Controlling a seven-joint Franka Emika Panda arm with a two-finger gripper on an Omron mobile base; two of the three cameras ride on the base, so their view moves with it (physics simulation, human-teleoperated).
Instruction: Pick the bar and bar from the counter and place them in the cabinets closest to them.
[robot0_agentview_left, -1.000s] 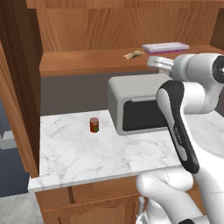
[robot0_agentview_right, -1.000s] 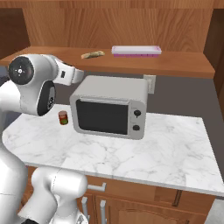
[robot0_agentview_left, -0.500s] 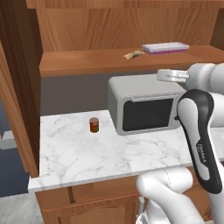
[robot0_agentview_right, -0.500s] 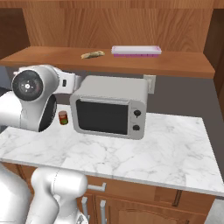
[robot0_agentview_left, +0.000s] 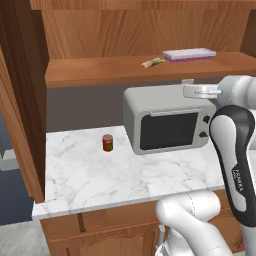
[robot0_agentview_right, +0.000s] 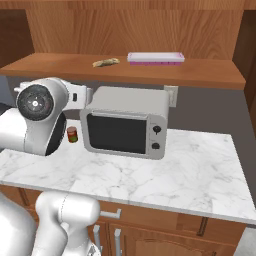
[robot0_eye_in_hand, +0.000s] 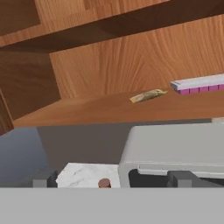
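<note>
Brown wooden cabinet shelf (robot0_agentview_left: 100, 75) at upper centre holds a tan crinkly wrapped bar (robot0_agentview_left: 152, 62). Two-finger gripper (robot0_eye_in_hand: 111, 179), low in the hand view, gapes wide and empty.

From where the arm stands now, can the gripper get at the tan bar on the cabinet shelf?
Probably yes. The gripper is open in front of the microwave, facing the shelf, and the tan bar lies in the open towards the back, apart from the flat pink-edged box.
</note>
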